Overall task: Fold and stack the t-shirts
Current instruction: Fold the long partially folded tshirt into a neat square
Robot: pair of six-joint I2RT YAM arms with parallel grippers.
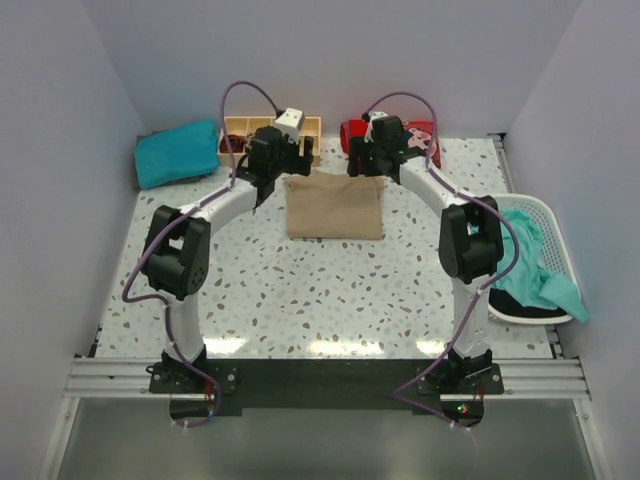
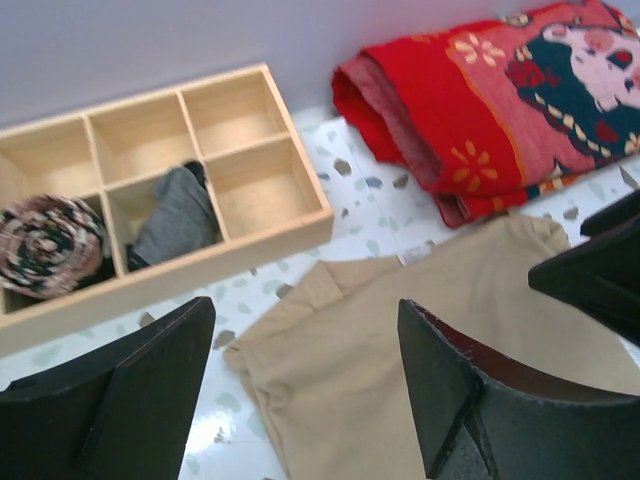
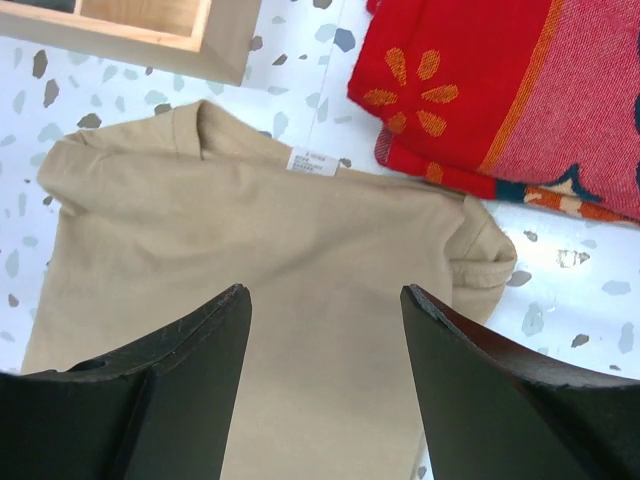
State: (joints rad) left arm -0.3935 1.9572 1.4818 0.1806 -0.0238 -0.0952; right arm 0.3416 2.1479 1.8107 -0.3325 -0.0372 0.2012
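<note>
A tan t-shirt (image 1: 335, 207) lies folded flat in a rectangle at the middle back of the table. My left gripper (image 1: 275, 172) hovers open over its far left corner (image 2: 330, 340), with nothing between the fingers (image 2: 150, 370). Over the shirt's far right side (image 3: 250, 220), near the collar label, my right gripper (image 1: 368, 165) also stands open and holds nothing. A folded teal t-shirt (image 1: 178, 152) rests at the far left. Another teal t-shirt (image 1: 535, 265) hangs crumpled out of the white basket (image 1: 545, 212) on the right.
A compartmented wooden tray (image 2: 250, 215) holding a rolled cloth (image 2: 45, 245) and a grey cloth (image 2: 180, 215) stands behind the tan shirt. A folded red patterned cloth (image 2: 480, 100) lies to its right, against the back wall. White walls enclose the table.
</note>
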